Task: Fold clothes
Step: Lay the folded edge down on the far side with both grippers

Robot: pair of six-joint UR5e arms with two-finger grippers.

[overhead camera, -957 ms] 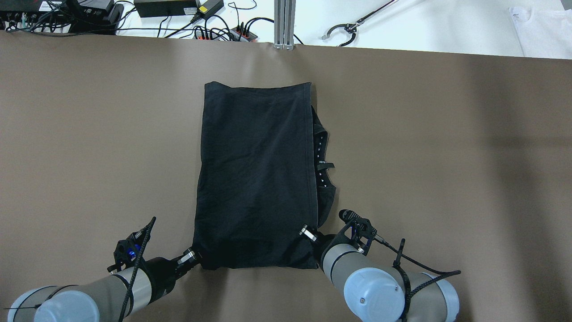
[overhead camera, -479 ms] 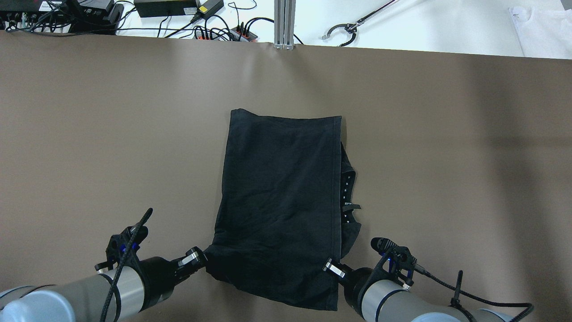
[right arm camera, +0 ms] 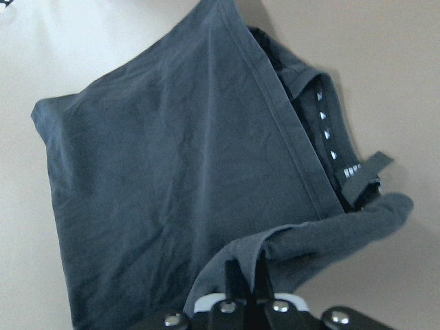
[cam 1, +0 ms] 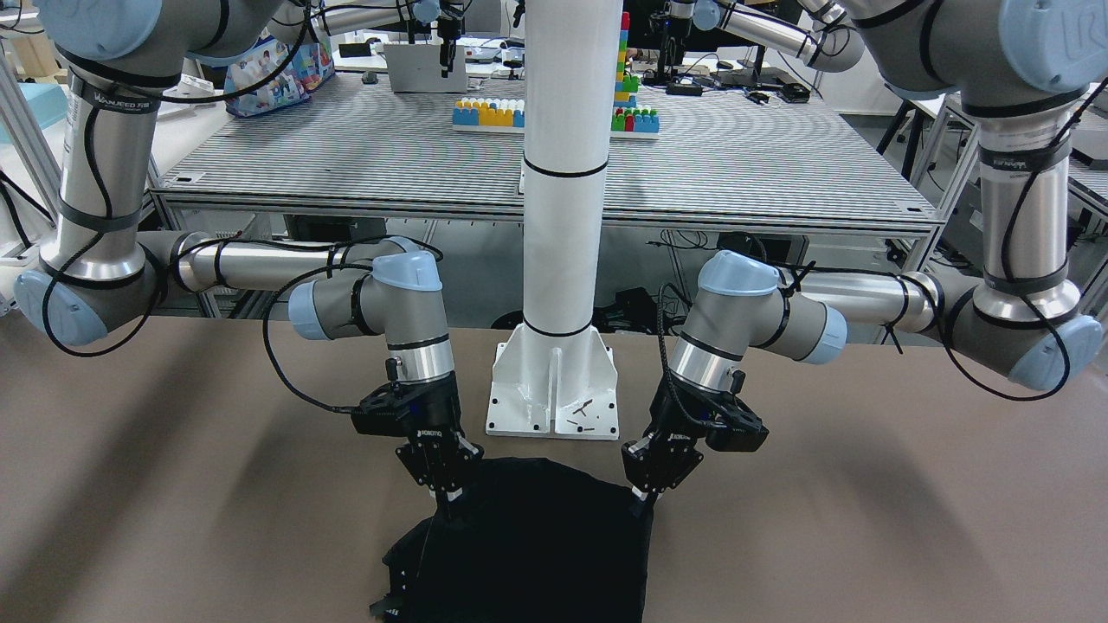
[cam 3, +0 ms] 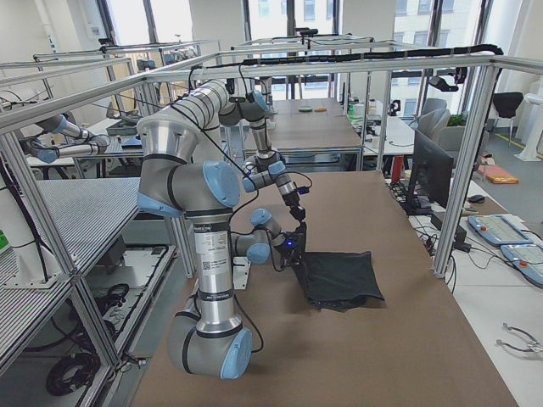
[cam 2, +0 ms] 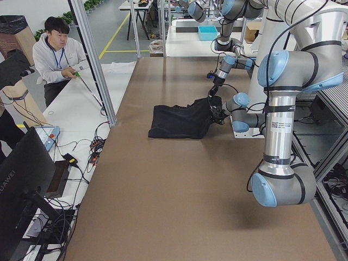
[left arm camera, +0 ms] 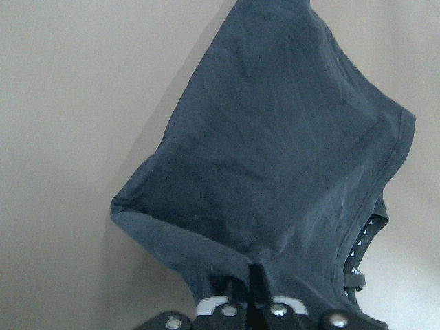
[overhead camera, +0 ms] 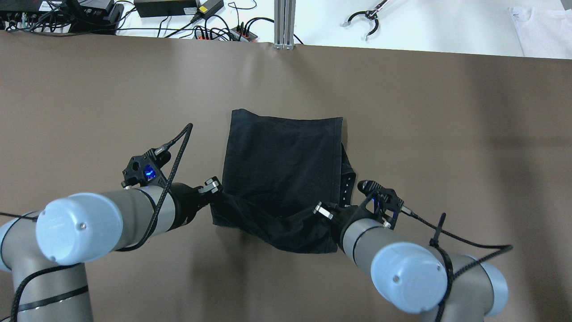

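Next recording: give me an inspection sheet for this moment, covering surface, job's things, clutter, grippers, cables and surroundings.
Surface: brown table, matte, shadowed toward its right.
Job's things: black garment, far part flat, robot-side edge lifted and sagging between the grippers.
Clutter: nothing seen besides the white pillar base.
Grippers: left gripper shut on the garment's near left corner; right gripper shut on its near right corner.
Cables: black wrist cables; power leads beyond the far edge.
Surroundings: seated person; grabber tool; toy blocks.

Brown table (overhead camera: 89,112), black garment (overhead camera: 281,156) lying partly on it, white pillar base (cam 1: 554,389)
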